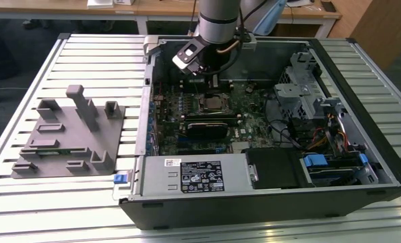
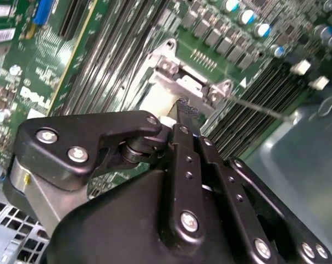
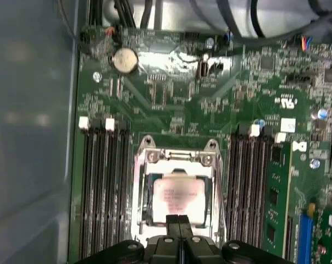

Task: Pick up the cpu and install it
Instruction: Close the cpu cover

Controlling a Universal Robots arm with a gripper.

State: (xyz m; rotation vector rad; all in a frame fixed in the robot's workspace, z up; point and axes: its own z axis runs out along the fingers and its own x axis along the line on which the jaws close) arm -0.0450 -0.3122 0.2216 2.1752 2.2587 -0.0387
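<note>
The cpu [image 3: 178, 193] lies flat inside the metal-framed socket [image 3: 146, 157] on the green motherboard, its silvery-white top facing up. My gripper [image 3: 180, 221] hangs just above the cpu's near edge, its two black fingers pressed together with nothing between them. In the second wrist view the fingertips [image 2: 183, 108] point down at the socket frame [image 2: 167, 66], with a pale patch of the cpu [image 2: 155, 102] beside them. In the exterior view the arm [image 1: 217, 23] reaches down into the open computer case over the socket [image 1: 212, 104].
Memory slots [image 3: 100, 181] flank the socket on both sides. A grey plastic holder [image 1: 65, 136] stands on the slatted table at the exterior view's left. The case holds a power supply [image 1: 193, 174] at its near side, and drive bays [image 1: 301, 96] and cables at the exterior view's right.
</note>
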